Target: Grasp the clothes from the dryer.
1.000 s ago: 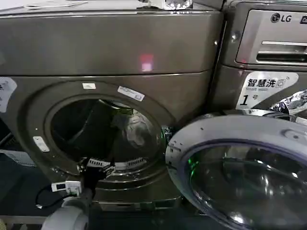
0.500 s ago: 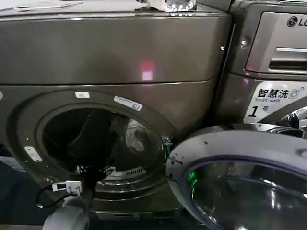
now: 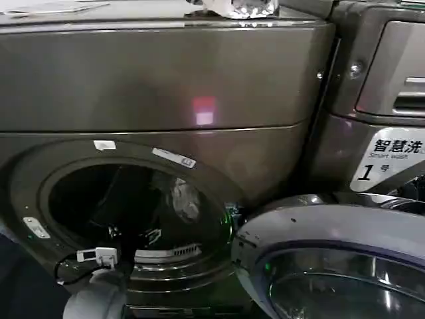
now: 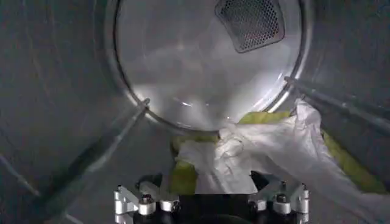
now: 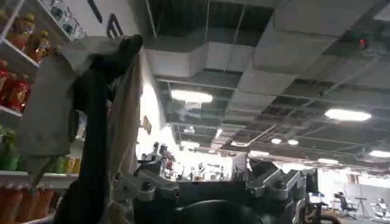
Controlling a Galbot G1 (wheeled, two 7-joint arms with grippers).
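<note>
Left wrist view: your left gripper (image 4: pixel 210 198) sits at bottom centre, fingers spread and empty, inside the dryer (image 3: pixel 166 73) drum. The clothes (image 4: pixel 268 155) lie just ahead, toward the lower right of frame, on the drum floor, long axis running out to the right. Left arm is nearer. Right gripper (image 5: pixel 210 182) is spread, empty, aimed at the ceiling

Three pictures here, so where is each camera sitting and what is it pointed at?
Head: looks forward and down at the dryer, door open; left arm reaches into the drum.
Left wrist: inside the drum, facing its back wall and the clothes; left claw open.
Right wrist: faces up at a ceiling; right claw open.
Shared: head and left wrist both show the clothes.
</note>
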